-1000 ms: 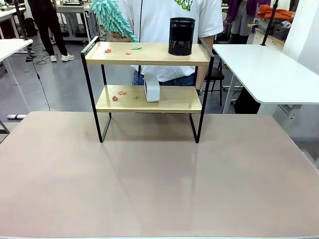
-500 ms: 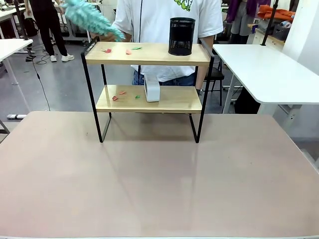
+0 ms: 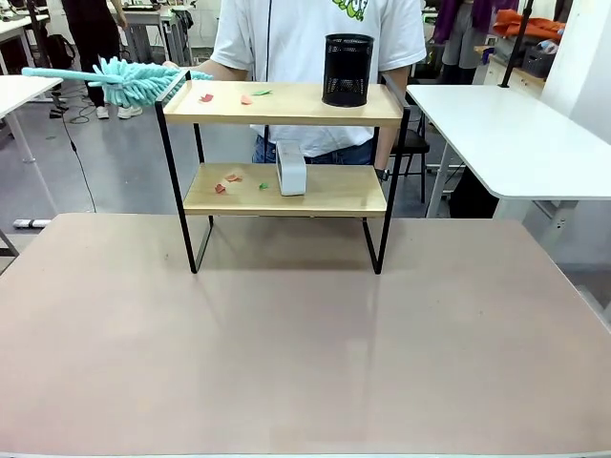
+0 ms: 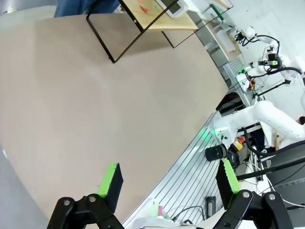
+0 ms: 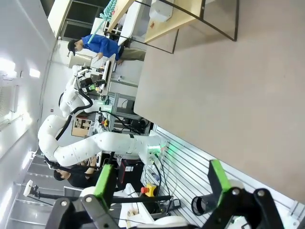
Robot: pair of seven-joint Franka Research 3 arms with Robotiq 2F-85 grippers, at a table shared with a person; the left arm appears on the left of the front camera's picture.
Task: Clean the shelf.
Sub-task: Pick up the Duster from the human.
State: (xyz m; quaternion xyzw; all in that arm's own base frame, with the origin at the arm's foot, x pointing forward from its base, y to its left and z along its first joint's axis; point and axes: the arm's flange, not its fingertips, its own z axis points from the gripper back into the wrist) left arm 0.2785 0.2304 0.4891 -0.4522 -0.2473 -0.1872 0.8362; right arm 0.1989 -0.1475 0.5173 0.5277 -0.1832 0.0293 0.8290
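The shelf (image 3: 283,104) stands at the far middle of the brown table, two wooden boards in a black frame. Small red and green paper scraps (image 3: 206,97) lie on the left of its top board, and more scraps (image 3: 229,178) on the lower board. Behind it a person in a white T-shirt holds a teal fluffy duster (image 3: 136,82) level, just off the top board's left end. My left gripper (image 4: 169,179) is open above the table's near edge, far from the shelf (image 4: 159,21). My right gripper (image 5: 161,180) is open too, with the shelf (image 5: 190,19) far ahead.
A black mesh cup (image 3: 347,69) stands on the right of the top board, and a white box (image 3: 290,168) on the lower board. White tables (image 3: 516,134) flank the scene at right and far left. The brown table (image 3: 286,334) spreads wide in front of the shelf.
The person has swung the duster from raised above the shelf's top left corner down and leftward to lie level beside the top board. The scraps have not moved.
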